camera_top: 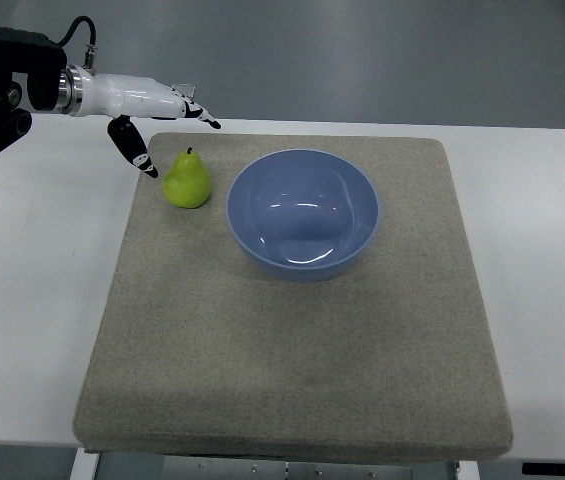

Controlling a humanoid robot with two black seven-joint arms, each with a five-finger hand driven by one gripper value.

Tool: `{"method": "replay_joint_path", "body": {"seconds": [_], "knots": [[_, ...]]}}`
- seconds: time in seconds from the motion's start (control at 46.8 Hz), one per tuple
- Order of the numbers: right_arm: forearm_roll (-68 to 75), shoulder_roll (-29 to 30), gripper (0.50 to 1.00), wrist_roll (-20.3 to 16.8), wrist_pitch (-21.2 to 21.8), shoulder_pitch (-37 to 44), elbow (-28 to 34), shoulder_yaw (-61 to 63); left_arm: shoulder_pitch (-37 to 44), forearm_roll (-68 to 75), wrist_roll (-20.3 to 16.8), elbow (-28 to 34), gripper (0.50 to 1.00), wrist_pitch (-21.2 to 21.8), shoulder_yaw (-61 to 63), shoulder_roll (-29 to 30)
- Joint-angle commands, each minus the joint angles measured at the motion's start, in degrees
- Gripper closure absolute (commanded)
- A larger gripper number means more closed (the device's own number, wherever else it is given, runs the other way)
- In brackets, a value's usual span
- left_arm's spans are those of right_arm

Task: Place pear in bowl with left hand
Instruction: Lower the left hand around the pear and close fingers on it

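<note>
Pear upright near mat's far-left corner, beside bowl; not yet grasped.
Left hand (167, 125) spread, empty, just above pear (188, 181). Likely light, smooth, rigid: grip the wide lower body, then bowl (302, 213) on mat (292, 350).

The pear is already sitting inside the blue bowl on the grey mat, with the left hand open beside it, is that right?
Not quite. The top view shows the pear standing on the grey mat just left of the blue bowl, which is empty. The left hand is open beside it.
</note>
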Motion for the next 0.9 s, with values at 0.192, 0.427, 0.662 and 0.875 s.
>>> {"method": "replay_joint_path", "body": {"seconds": [0.192, 0.427, 0.662, 0.875], "knots": [[0.0, 0.0, 0.574, 0.0, 0.0, 0.0, 0.0, 0.0, 2.6, 0.1, 0.0, 0.0, 0.508, 0.4, 0.0, -0.8], [0.0, 0.0, 0.574, 0.0, 0.0, 0.0, 0.0, 0.0, 3.1, 0.7, 0.0, 0.1, 0.508, 0.5, 0.1, -1.5], [0.0, 0.0, 0.574, 0.0, 0.0, 0.0, 0.0, 0.0, 4.1, 0.8, 0.1, 1.9, 0.508, 1.0, 0.0, -2.8], [0.0, 0.0, 0.574, 0.0, 0.0, 0.0, 0.0, 0.0, 4.6, 0.6, 0.1, 3.7, 0.508, 1.2, 0.0, -3.2]]}}
